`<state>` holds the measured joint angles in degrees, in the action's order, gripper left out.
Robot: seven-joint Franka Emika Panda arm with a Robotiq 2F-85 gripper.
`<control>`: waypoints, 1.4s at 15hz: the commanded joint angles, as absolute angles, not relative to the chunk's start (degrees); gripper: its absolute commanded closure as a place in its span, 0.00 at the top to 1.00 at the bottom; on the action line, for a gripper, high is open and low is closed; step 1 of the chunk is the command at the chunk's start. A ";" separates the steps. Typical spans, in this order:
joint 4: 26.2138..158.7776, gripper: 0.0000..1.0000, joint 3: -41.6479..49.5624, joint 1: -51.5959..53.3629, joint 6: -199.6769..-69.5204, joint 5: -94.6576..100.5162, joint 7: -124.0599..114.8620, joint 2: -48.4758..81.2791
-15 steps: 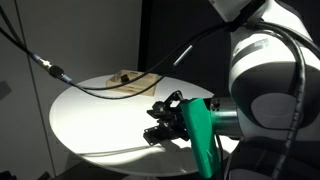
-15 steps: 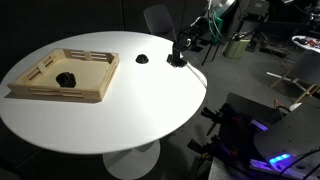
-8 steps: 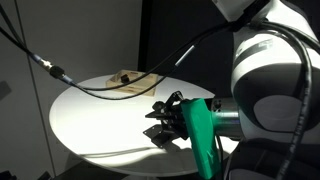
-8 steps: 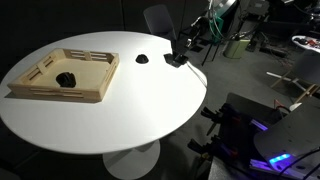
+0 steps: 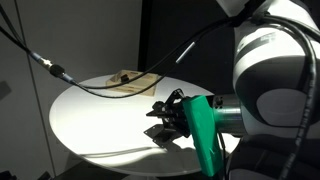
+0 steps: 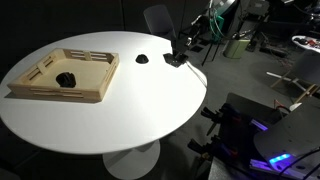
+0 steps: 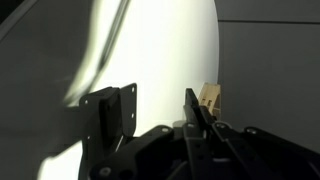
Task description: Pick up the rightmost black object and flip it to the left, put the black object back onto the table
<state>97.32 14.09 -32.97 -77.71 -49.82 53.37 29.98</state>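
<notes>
The rightmost black object [image 5: 158,131] is a flat black slab held tilted just above the round white table [image 5: 95,120], near its edge. My gripper [image 5: 170,116] is shut on it. In an exterior view the gripper [image 6: 180,48] and the black object [image 6: 175,60] are at the table's [image 6: 120,120] far right rim. In the wrist view a black plate with screw holes, part of the object [image 7: 108,115], stands left of my shut jaws [image 7: 193,110]. Where the fingers grip it is hidden by the dark gripper body.
A small black dome piece [image 6: 143,58] lies left of the gripper. A wooden tray [image 6: 90,88] holding a tiny black piece [image 6: 66,77] sits at the table's left; the tray also shows in the wrist view [image 7: 209,97] and far back [image 5: 122,78]. Cables [image 5: 100,88] hang over the table.
The gripper and the black object have risen and tilted very slightly. Everything else is still.
</notes>
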 commanded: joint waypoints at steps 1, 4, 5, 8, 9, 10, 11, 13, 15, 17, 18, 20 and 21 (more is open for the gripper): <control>96.86 0.02 15.05 -31.65 -78.69 -46.31 53.83 26.75; 97.49 0.02 15.95 -29.31 -82.44 -39.83 52.77 23.43; 97.68 0.02 16.11 -28.65 -83.73 -37.54 52.58 22.36; 97.96 0.02 16.09 -26.70 -87.95 -29.89 52.17 19.38; 98.16 0.02 15.93 -26.19 -89.36 -27.37 51.97 18.44; 98.60 0.02 15.76 -25.63 -91.08 -24.78 51.76 17.48; 99.09 0.02 15.72 -24.97 -92.93 -22.09 51.56 16.54; 100.08 0.02 15.52 -23.89 -95.99 -17.51 51.43 14.99; 101.10 0.02 15.22 -22.82 -99.07 -13.63 51.43 13.80; 102.27 0.02 14.88 -21.79 -101.88 -10.60 51.38 12.71; 102.97 0.02 14.65 -21.25 -103.40 -9.25 51.41 12.20; 104.45 0.02 14.18 -20.13 -106.21 -6.98 51.48 11.24; 105.08 0.02 13.88 -19.60 -107.64 -6.02 51.58 10.97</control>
<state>101.63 14.75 -20.90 -103.57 -9.32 52.77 14.01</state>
